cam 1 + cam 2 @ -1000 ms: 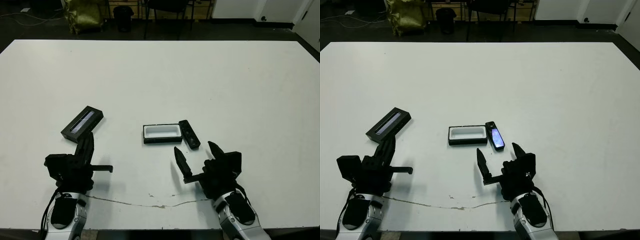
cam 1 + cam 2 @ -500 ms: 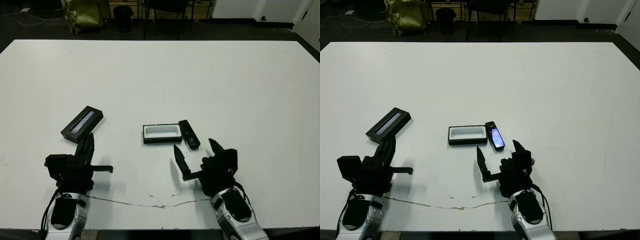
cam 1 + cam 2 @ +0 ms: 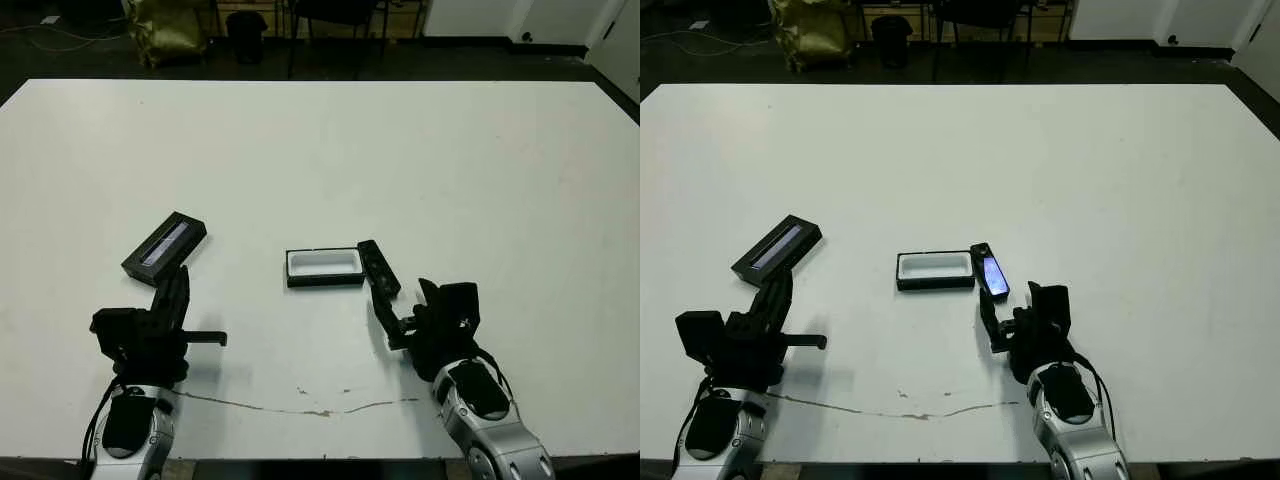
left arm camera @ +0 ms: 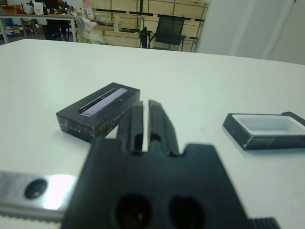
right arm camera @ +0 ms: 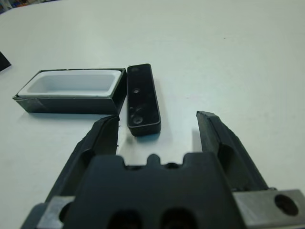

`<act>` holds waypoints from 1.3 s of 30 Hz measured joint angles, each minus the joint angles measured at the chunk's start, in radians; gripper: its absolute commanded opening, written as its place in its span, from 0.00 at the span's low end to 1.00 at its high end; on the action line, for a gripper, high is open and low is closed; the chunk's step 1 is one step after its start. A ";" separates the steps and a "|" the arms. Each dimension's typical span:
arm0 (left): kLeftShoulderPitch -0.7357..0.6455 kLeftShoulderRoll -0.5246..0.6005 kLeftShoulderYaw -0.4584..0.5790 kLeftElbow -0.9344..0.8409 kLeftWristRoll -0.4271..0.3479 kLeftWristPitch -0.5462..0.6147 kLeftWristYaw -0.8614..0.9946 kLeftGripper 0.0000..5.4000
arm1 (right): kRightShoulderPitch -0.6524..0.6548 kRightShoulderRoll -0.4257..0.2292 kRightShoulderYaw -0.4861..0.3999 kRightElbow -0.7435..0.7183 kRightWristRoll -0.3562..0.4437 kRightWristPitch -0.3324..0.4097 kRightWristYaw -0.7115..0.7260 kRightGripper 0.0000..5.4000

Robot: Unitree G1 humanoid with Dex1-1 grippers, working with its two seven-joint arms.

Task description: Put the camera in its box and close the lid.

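Black fingers of the right gripper (image 5: 159, 131) stand spread just short of the camera (image 5: 142, 98), which lies on the table (image 3: 450, 160) touching the open box (image 3: 324, 267). Left gripper (image 4: 145, 125) rests low with fingers together near the lid (image 3: 165, 245); no writing is readable.

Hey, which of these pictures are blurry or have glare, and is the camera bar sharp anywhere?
Right wrist view: the camera and box are sharp; the gripper body at the bottom is soft. Left wrist view: the black body up close is blurred; the lid is fairly clear. Right eye view: a bluish glint sits on the camera's face.
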 measured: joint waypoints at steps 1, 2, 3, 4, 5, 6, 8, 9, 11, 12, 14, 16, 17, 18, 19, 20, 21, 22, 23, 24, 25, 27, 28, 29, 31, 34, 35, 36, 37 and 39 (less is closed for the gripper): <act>0.000 0.000 0.000 -0.002 0.000 0.004 0.000 0.00 | -0.006 -0.002 -0.002 0.004 -0.002 0.004 0.000 0.68; 0.000 0.000 -0.001 -0.003 0.000 0.006 0.000 0.00 | -0.012 -0.002 -0.004 0.010 -0.002 0.007 0.001 0.70; 0.000 0.000 -0.001 -0.003 0.000 0.006 0.000 0.00 | -0.015 -0.003 -0.005 0.014 -0.002 0.009 0.004 0.73; 0.000 0.000 -0.001 -0.003 0.000 0.006 0.000 0.00 | -0.017 -0.004 -0.005 0.018 -0.002 0.012 0.010 0.76; 0.000 0.000 -0.001 -0.003 0.000 0.006 0.000 0.00 | -0.020 -0.005 -0.005 0.025 -0.002 0.014 0.014 0.80; 0.000 0.000 -0.002 -0.003 0.000 0.007 0.000 0.00 | -0.025 -0.009 -0.005 0.030 -0.002 0.015 0.020 0.79; 0.000 0.000 -0.003 -0.011 0.000 0.019 0.005 0.00 | -0.040 -0.016 -0.005 0.042 -0.001 0.018 0.031 0.75; 0.000 0.000 -0.003 -0.012 0.001 0.022 0.007 0.00 | -0.047 -0.019 -0.005 0.050 -0.001 0.018 0.035 0.72; 0.000 0.000 -0.003 -0.012 0.001 0.022 0.007 0.00 | -0.060 -0.026 -0.004 0.071 -0.003 0.000 0.046 0.68; 0.000 0.000 -0.003 -0.012 0.000 0.022 0.007 0.00 | -0.065 -0.030 -0.002 0.081 -0.005 -0.009 0.052 0.67; 0.000 0.000 -0.003 -0.012 -0.001 0.019 0.007 0.00 | -0.084 -0.042 0.004 0.100 -0.011 -0.013 0.064 0.62; 0.000 0.000 -0.003 -0.012 -0.003 0.014 0.006 0.00 | -0.098 -0.046 0.011 0.111 -0.022 -0.012 0.067 0.54; 0.000 0.000 -0.003 -0.012 -0.003 0.014 0.006 0.00 | -0.105 -0.046 0.013 0.118 -0.024 -0.010 0.071 0.49; 0.000 0.000 -0.004 -0.012 -0.003 0.015 0.007 0.00 | -0.114 -0.047 0.015 0.127 -0.025 -0.009 0.074 0.45; 0.000 0.000 -0.004 -0.012 -0.002 0.014 0.007 0.00 | -0.123 -0.049 0.016 0.135 -0.027 -0.009 0.077 0.41; 0.000 0.000 -0.005 -0.011 -0.002 0.012 0.007 0.00 | -0.132 -0.049 0.016 0.145 -0.027 -0.009 0.080 0.37; 0.000 -0.001 -0.005 -0.009 -0.002 0.008 0.007 0.00 | -0.139 -0.048 0.016 0.155 -0.027 -0.010 0.081 0.32; 0.000 -0.001 -0.005 -0.007 -0.003 0.002 0.007 0.00 | -0.146 -0.046 0.015 0.171 -0.026 -0.017 0.082 0.28; 0.000 -0.001 -0.005 -0.005 -0.004 -0.002 0.007 0.00 | -0.155 -0.043 0.013 0.194 -0.025 -0.037 0.086 0.24; 0.000 -0.001 -0.005 -0.004 -0.004 -0.004 0.007 0.00 | -0.163 -0.041 0.010 0.218 -0.023 -0.067 0.093 0.20; 0.000 -0.001 -0.006 -0.004 -0.002 -0.004 0.007 0.00 | -0.170 -0.040 0.005 0.245 -0.021 -0.101 0.101 0.16; 0.001 -0.001 -0.007 -0.004 0.002 -0.003 0.010 0.00 | -0.181 -0.035 -0.004 0.287 -0.016 -0.150 0.112 0.13; 0.002 -0.001 -0.007 -0.005 0.005 -0.002 0.012 0.00 | -0.187 -0.034 -0.007 0.299 -0.012 -0.159 0.117 0.12; 0.003 -0.001 -0.007 -0.005 0.007 -0.002 0.013 0.00 | -0.191 -0.034 -0.008 0.308 -0.012 -0.163 0.119 0.12; 0.005 -0.001 -0.007 -0.005 0.008 -0.002 0.014 0.00 | -0.197 -0.035 -0.007 0.315 -0.012 -0.166 0.124 0.12; 0.004 -0.001 -0.007 -0.004 0.007 -0.006 0.014 0.00 | -0.208 -0.043 -0.009 0.326 -0.010 -0.170 0.149 0.12; 0.004 -0.001 -0.007 -0.003 0.007 -0.006 0.014 0.00 | -0.209 -0.044 -0.011 0.327 -0.007 -0.170 0.155 0.12; 0.004 -0.001 -0.007 -0.003 0.006 -0.006 0.013 0.00 | -0.211 -0.044 -0.013 0.327 -0.005 -0.168 0.160 0.12; 0.005 -0.001 -0.007 -0.003 0.004 -0.006 0.012 0.00 | -0.212 -0.045 -0.013 0.326 -0.003 -0.163 0.162 0.12; 0.004 -0.002 -0.006 -0.001 -0.007 -0.008 0.007 0.00 | -0.216 -0.051 -0.014 0.326 -0.003 -0.157 0.171 0.12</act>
